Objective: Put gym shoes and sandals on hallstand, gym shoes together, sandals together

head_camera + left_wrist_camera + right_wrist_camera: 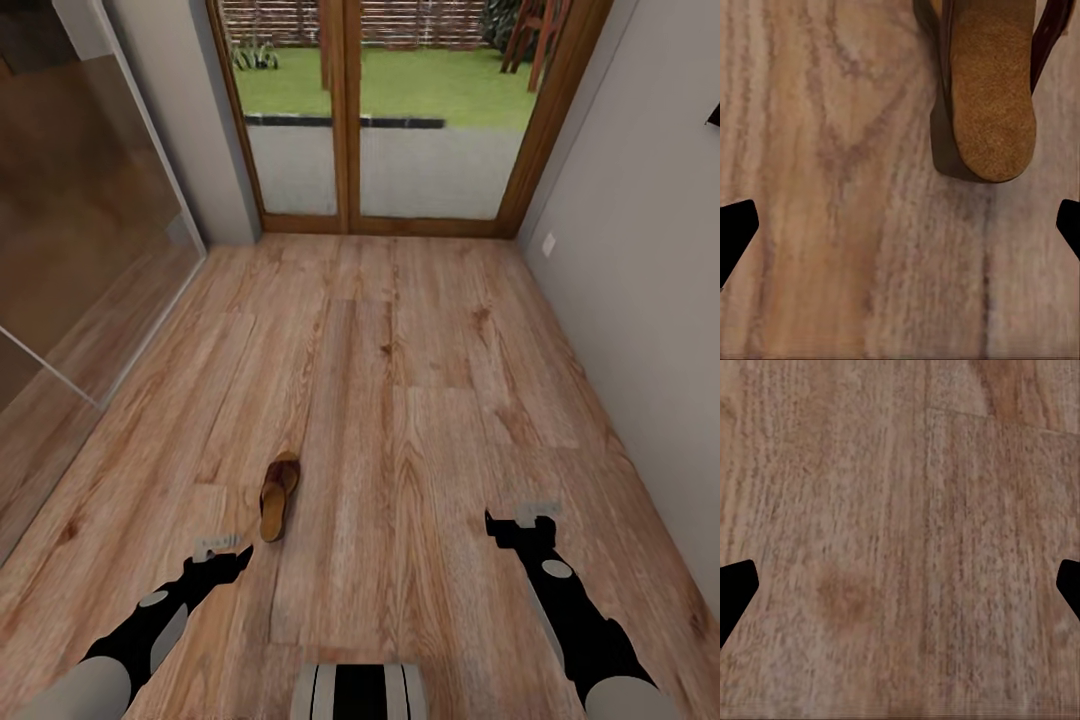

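One dark-brown strappy sandal (278,495) with a tan footbed lies alone on the wood-plank corridor floor (420,380), its length running away from me. My left gripper (222,549) hangs open just short of its near end and slightly left of it. The left wrist view looks down on the sandal's heel end (990,97), which lies beyond the two black fingertips (735,229) and a little off their centre line. My right gripper (528,520) is open over bare floor (900,540), well to the right of the sandal. The gym shoes, the second sandal and the hallstand are out of view.
A glass double door (400,110) in a wooden frame closes the far end of the corridor, with a lawn behind it. A glass panel (80,220) lines the left side and a plain grey wall (650,300) the right. My base (360,692) shows at the bottom.
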{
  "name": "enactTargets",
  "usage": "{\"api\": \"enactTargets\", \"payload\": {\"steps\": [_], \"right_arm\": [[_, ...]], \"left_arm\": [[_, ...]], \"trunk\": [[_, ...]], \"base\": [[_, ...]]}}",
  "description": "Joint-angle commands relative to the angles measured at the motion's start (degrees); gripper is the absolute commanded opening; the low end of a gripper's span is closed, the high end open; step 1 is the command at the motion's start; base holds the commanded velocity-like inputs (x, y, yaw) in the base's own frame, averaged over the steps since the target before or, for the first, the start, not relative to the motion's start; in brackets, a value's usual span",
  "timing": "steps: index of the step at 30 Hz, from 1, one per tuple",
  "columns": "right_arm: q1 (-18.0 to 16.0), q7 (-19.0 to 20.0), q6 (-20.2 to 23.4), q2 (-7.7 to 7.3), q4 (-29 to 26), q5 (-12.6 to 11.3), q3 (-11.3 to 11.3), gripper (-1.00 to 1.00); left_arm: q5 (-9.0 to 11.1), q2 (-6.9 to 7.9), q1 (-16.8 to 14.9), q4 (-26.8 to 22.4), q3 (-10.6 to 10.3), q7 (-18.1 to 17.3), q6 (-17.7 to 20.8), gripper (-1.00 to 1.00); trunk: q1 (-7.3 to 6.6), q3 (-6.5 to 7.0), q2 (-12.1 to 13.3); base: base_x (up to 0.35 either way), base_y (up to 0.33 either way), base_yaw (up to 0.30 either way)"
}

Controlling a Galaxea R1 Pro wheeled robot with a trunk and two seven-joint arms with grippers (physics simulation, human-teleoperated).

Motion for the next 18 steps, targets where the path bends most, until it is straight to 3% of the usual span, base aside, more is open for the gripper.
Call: {"api": "enactTargets", "payload": {"steps": [1, 5, 18], "right_arm": [[0.00, -0.10, 0.38, 0.06, -0.10, 0.58, 0.00, 1.00], [0.00, -0.10, 0.35, 0.11, -0.25, 0.54, 0.01, 1.00], [0.01, -0.11, 0.39, 0.15, -0.54, 0.50, -0.06, 1.00]], "left_arm": [[0.46, -0.02, 0.00, 0.07, 0.28, -0.49, -0.04, 1.00], [0.74, -0.02, 0.15, 0.13, 0.35, -0.49, -0.23, 1.00], [0.76, 0.04, 0.56, 0.08, 0.43, -0.49, -0.39, 1.00]], "trunk": [[0.01, -0.26, -0.03], [0.12, -1.15, -0.08], [0.12, -1.15, -0.08]], "base": [[0.000, 0.000, 0.000], [0.000, 0.000, 0.000], [0.003, 0.000, 0.000]]}}
